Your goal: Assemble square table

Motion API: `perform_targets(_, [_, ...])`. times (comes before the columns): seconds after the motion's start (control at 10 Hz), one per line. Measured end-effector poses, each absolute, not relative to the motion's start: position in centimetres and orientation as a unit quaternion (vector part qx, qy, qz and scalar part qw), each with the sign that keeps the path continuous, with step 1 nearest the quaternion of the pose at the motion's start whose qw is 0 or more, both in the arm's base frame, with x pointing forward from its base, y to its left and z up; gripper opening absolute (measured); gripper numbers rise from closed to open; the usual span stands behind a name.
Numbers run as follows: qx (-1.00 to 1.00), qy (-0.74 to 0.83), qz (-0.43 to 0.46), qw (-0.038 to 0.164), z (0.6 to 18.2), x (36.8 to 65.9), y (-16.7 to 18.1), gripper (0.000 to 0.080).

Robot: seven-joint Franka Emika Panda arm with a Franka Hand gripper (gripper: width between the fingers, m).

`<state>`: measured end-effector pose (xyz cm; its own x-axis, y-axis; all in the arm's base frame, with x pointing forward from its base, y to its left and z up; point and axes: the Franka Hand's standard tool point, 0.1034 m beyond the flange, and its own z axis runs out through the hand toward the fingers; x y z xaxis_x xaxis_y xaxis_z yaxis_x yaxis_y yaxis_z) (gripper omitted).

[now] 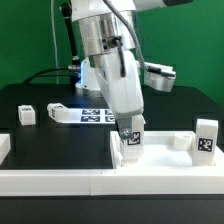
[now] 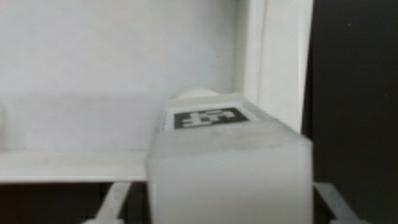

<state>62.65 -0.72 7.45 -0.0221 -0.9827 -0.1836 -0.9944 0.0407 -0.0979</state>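
Observation:
My gripper [image 1: 129, 137] is shut on a white block leg [image 1: 131, 146] with a black-and-white tag and holds it upright over the near left part of the square table top [image 1: 165, 157], a white tray with a raised rim. In the wrist view the leg [image 2: 222, 150] fills the space between the two fingers [image 2: 118, 200], its tag facing the camera, with the top's flat white surface [image 2: 89, 90] and rim [image 2: 270, 50] behind it. Whether the leg touches the top I cannot tell.
A second tagged leg [image 1: 206, 138] stands at the exterior view's right by the top. Two more white blocks [image 1: 25, 115] [image 1: 58, 112] lie at the left on the black table. The marker board [image 1: 95, 114] lies behind the arm. Long white border rails [image 1: 60, 180] run along the front.

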Motion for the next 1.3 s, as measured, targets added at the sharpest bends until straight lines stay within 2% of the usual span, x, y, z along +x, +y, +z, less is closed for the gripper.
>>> perform_targets(0.2, [-0.653,0.750,0.036,0.099,7.5,62.6,-0.6,0.0297])
perform_targets(0.4, [-0.693,0.714,0.029,0.096,7.4,62.6,-0.5,0.0297])
perform_targets(0.5, [-0.731,0.676,0.023,0.092,7.4,62.6,-0.1,0.0377])
perform_targets(0.6, [-0.769,0.634,0.013,0.080,7.6,62.7,0.4,0.0550])
perform_targets(0.7, [-0.814,0.577,0.004,0.071,7.7,62.7,1.1,0.0550])
perform_targets(0.8, [-0.836,0.545,0.002,0.071,7.6,62.7,1.0,0.0628])
perform_targets(1.1, [-0.899,0.432,-0.008,0.067,7.6,62.7,0.8,0.0649])
perform_targets(1.2, [-0.945,0.323,-0.020,0.046,8.0,63.2,0.8,0.0649])
perform_targets(1.3, [-0.964,0.263,-0.025,0.041,8.2,63.5,1.0,0.0649])
